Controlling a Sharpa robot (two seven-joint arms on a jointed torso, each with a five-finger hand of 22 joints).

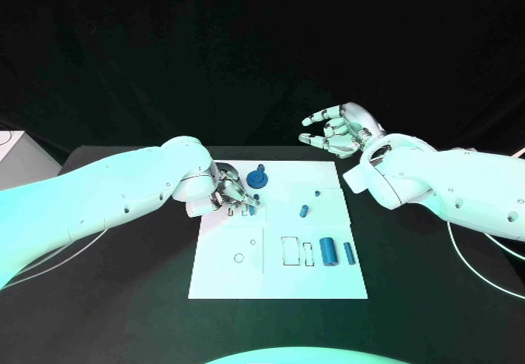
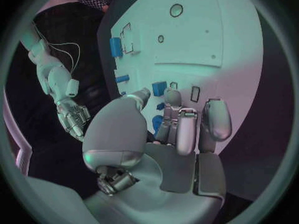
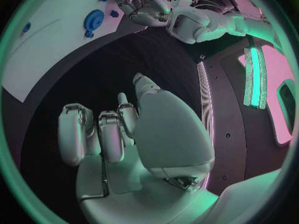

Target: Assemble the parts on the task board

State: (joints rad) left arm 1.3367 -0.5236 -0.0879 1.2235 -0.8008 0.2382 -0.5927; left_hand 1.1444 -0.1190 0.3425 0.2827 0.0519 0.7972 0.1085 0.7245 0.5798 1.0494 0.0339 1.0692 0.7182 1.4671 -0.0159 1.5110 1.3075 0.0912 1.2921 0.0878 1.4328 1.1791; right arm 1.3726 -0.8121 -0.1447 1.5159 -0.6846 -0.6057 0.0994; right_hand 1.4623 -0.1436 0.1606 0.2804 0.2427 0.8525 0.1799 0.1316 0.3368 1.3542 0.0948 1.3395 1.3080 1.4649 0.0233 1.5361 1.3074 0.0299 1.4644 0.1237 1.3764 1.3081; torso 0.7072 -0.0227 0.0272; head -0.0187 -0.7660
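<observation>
Parts (image 1: 328,251) (about seven) on task board (image 1: 224,273)

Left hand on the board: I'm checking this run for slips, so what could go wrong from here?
1. The left hand has its fingers down among small parts at the task board edge; closing could knock a neighbouring piece off.
2. The blue gear stands right beside those fingers, so a lift or sweep might bump it.
3. The right hand hovers open beyond the board, too far off to steady anything.

A black curtain (image 1: 219,61) hangs behind the black bench (image 1: 121,303). A white box (image 1: 17,152) stands beside the bench. Green light strips (image 3: 254,79) glow on a dark wall.
</observation>
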